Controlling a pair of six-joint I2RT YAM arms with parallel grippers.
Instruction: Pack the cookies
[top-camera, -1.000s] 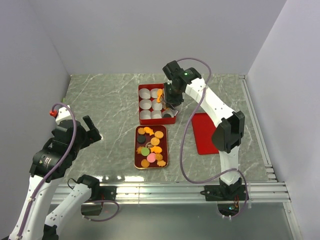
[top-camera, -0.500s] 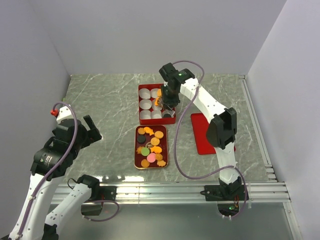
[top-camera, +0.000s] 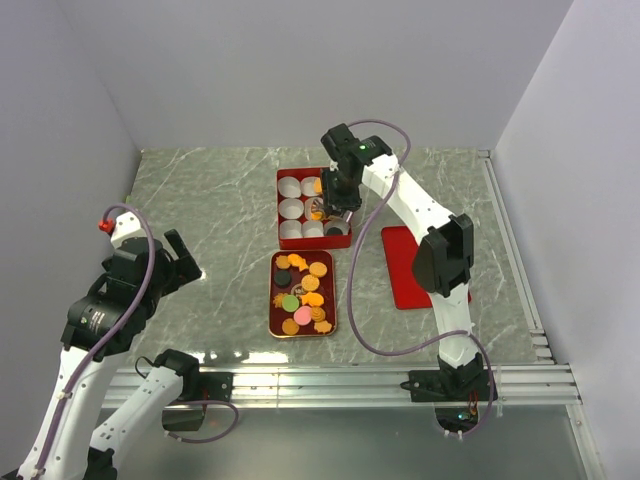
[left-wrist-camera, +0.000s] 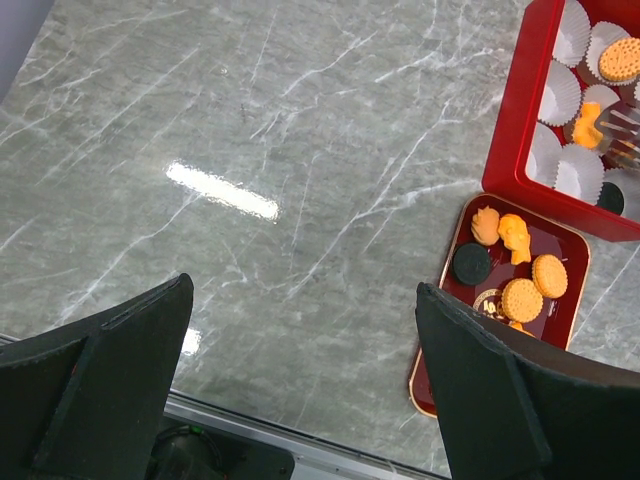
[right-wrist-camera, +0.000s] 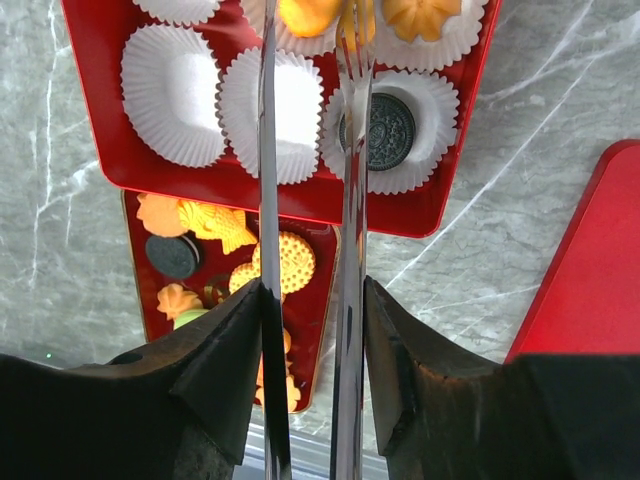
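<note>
Cookies (top-camera: 301, 293) lie heaped on a dark red tray (left-wrist-camera: 570, 245) near the middle of the table (left-wrist-camera: 250, 150), mostly golden-orange rounds and flower shapes, with a green one, a pink one and a dark brown one among them. A few more sit in the red box (left-wrist-camera: 505, 130) just beyond the tray, which is lined with white paper cups (right-wrist-camera: 170, 95). A dark cookie (right-wrist-camera: 378, 128) fills the near right cup, a flower-shaped cookie (right-wrist-camera: 425, 15) the cup behind it, and a round sandwich cookie (left-wrist-camera: 620, 60) a cup in the far row. The other cups in view are bare. An orange cookie (right-wrist-camera: 308, 12) sits in the middle cup, right between the long thin fingers of the right gripper (top-camera: 328, 207), which reaches down into the box. Its fingers stand a narrow gap apart with the biscuit at their tips, but whether they press on it cannot be told from these views. A flat red lid (top-camera: 410, 268) lies on the table to the right of the tray, apart from it. The left gripper (left-wrist-camera: 300, 290) hangs over bare marble well to the left of the tray, fingers spread wide and holding nothing.
</note>
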